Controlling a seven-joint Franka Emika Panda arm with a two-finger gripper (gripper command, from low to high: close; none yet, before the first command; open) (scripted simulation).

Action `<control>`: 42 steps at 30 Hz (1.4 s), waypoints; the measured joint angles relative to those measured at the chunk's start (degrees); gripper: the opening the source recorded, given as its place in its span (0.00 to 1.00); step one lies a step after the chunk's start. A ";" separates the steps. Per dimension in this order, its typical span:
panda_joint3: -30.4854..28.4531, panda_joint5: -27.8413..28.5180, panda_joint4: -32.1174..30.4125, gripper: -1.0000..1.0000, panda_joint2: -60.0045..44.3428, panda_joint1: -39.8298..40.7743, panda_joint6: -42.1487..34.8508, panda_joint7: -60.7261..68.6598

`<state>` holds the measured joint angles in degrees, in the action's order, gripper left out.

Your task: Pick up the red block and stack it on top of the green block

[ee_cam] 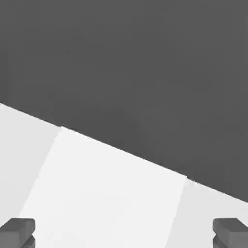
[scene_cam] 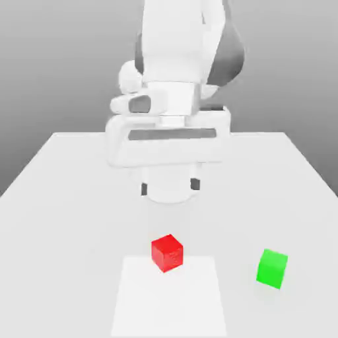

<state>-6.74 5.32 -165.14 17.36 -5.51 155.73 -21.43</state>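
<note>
We are finding the red block (scene_cam: 168, 253) sitting on the surface (scene_cam: 59, 198), at the far edge of a paler square patch (scene_cam: 168, 297), untouched. The green block (scene_cam: 272, 268) is resting well apart from the red block, toward the exterior view's right and off the patch. Nothing is stacked yet.

The gripper (scene_cam: 169, 187) is hanging above and behind the red block, clear of it. In the hand view its two dark fingertips (ee_cam: 18, 231) are showing at opposite edges, so we are judging the jaws to be spread wide and holding nothing.

Risks, as we are judging them: the red block is sitting turned at an angle, so jaws closing without matching its faces could pinch the corners and spin or push it. A descent off-centre could knock it across the patch. Later, a release off-centre over the green block could tip both.

The surface is appearing plain, pale grey and flat. The room beyond is reading as a featureless grey backdrop (scene_cam: 66, 59).
</note>
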 joint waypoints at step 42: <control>12.57 -9.14 2.41 0.00 -11.52 -5.04 1.23 -13.06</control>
<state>5.83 -3.83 -162.72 5.84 -10.55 156.96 -34.49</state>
